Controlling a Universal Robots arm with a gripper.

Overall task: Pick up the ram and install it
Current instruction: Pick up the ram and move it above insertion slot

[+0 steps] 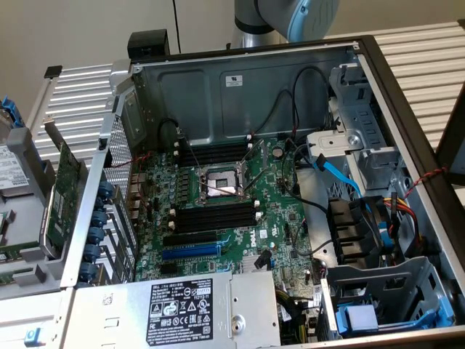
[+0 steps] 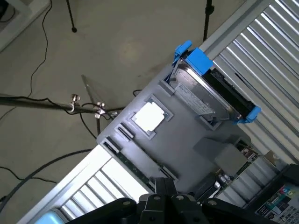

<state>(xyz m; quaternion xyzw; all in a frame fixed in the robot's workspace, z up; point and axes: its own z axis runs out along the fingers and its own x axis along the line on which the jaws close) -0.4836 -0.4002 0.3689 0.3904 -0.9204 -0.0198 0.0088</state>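
The ram looks like the thin dark green strip point(image 2: 133, 164) standing on edge in a slot along the rim of a grey parts tray point(image 2: 187, 140). My gripper point(image 2: 163, 203) is a black body hovering well above that tray and not touching it. In the exterior view the same tray point(image 1: 29, 254) lies at the left, outside the open computer case point(image 1: 240, 87). Inside the case, the motherboard point(image 1: 218, 196) carries long black memory slots point(image 1: 214, 154) with white end clips, and more slots point(image 1: 214, 216) below the processor socket point(image 1: 221, 185).
A hard drive in a blue caddy point(image 2: 212, 88) and a white square part point(image 2: 149, 116) sit on the tray. A larger green expansion card point(image 1: 67, 182) stands by the case wall. Cables, a power supply point(image 1: 182, 309) and drive cages point(image 1: 392, 291) crowd the case. The arm point(image 1: 287, 18) rises behind it.
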